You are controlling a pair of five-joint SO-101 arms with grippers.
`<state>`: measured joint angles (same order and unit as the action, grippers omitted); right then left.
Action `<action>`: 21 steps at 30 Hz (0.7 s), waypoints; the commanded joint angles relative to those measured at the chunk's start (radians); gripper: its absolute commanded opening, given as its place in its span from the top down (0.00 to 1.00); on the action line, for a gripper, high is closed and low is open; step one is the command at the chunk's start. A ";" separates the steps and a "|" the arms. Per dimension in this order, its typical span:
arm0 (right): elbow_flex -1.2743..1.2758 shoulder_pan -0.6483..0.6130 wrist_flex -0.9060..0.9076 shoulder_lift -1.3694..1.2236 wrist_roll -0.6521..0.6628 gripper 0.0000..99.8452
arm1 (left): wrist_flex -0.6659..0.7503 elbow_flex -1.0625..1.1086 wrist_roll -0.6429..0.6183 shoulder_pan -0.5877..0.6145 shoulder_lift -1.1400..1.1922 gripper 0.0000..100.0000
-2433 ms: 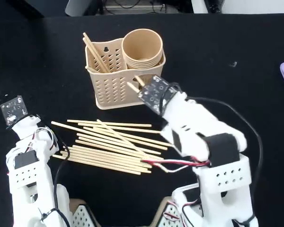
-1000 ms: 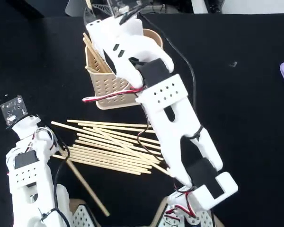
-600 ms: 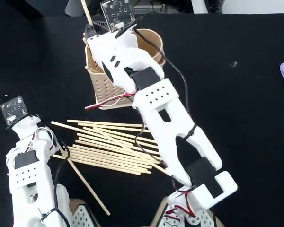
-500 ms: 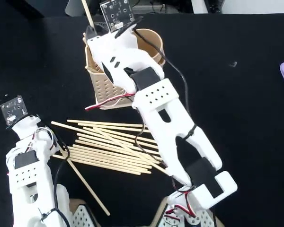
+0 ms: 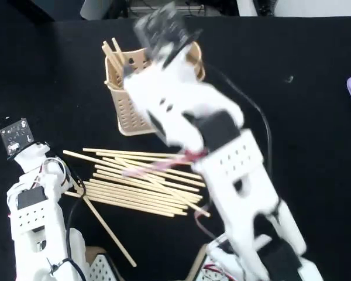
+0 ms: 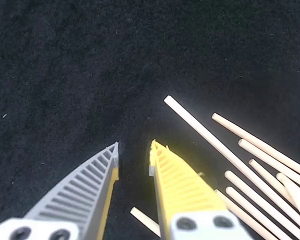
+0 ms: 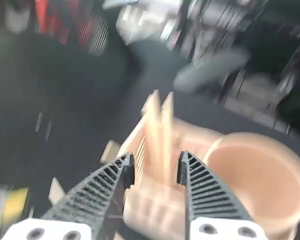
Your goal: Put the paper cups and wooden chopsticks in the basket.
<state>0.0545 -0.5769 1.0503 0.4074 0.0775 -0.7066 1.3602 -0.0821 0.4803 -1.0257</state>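
Two pincers stand released, and neither grasps anything. The right pincer [image 7: 155,157] has its dark ribbed fingers [image 7: 112,182] apart above the beige basket [image 7: 155,212]. The basket's slotted wall lies just beyond and below the tips. A few wooden chopsticks [image 7: 160,130] stand upright in the compartment straight ahead of the gap between the fingers, not touched by either one. Off to the side of one finger, in the neighbouring compartment, sit the nested paper cups [image 7: 255,170], with the open mouth facing up.

From the high view, the right arm [image 5: 222,152] stretches across the table [image 5: 316,117] and covers much of the basket [image 5: 126,108]. The sticks in the basket [image 5: 114,52] poke out at its far corner.

The left pincer [image 6: 134,146] hangs low over the black cloth, its grey finger [image 6: 85,192] and yellow finger [image 6: 182,187] a small way apart with bare cloth between the tips. Beside the yellow finger lie the ends of the loose chopsticks [image 6: 250,165], near it but not in its grip. One short length [image 6: 142,220] shows between the fingers near their base.

In the high view this pile of chopsticks [image 5: 140,181] lies flat between the two arms, well short of the basket. A single stick [image 5: 105,225] lies slanted across its near edge.
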 commanded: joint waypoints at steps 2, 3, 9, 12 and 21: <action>0.249 -0.173 0.216 0.147 0.101 0.85 | 0.009 -0.013 -0.011 -0.001 -0.018 0.89; 0.320 -0.204 0.198 0.159 0.106 0.85 | 0.011 -0.013 -0.011 -0.001 -0.018 0.89; 0.661 -0.321 -0.041 0.177 0.100 0.85 | 0.005 -0.061 -0.011 0.182 -0.018 0.89; 0.716 -0.364 -0.120 0.174 0.038 0.85 | 0.003 -0.136 -0.003 0.397 -0.008 0.89; 0.725 -0.546 -0.249 0.165 -0.040 0.85 | -0.114 -0.271 0.098 0.717 -0.008 0.89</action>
<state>0.7818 -1.0541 0.8692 0.5439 0.0514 -0.8063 1.1776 -0.0008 1.1247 -1.0257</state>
